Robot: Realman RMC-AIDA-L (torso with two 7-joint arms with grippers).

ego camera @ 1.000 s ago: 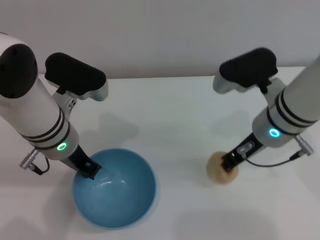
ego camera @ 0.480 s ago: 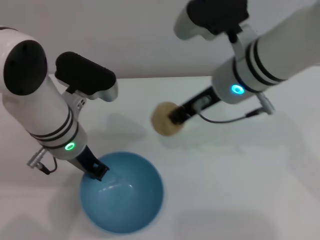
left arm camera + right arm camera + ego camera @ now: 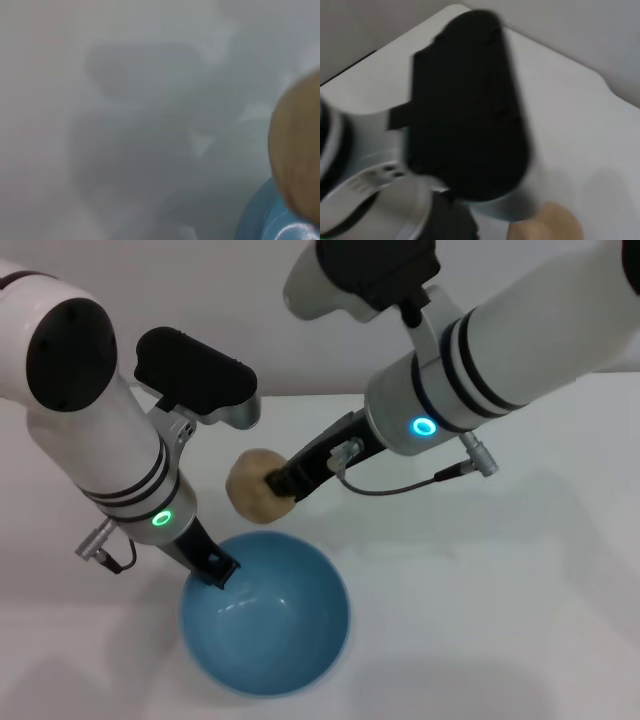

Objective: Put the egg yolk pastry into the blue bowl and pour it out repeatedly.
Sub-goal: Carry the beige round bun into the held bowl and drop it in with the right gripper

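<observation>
Your right hand (image 3: 272,485) grips the egg yolk pastry (image 3: 256,486), clamped on its side, and holds it in the air above the white desk (image 3: 520,590). The pastry sits just beyond the far rim of the blue bowl (image 3: 266,612), not yet over its hollow. Your left hand (image 3: 216,570) is closed on the bowl's far-left rim, one finger inside the wall. The bowl sits upright with nothing in it. In the left wrist view the pastry (image 3: 297,160) shows close above the bowl's edge (image 3: 260,220).
</observation>
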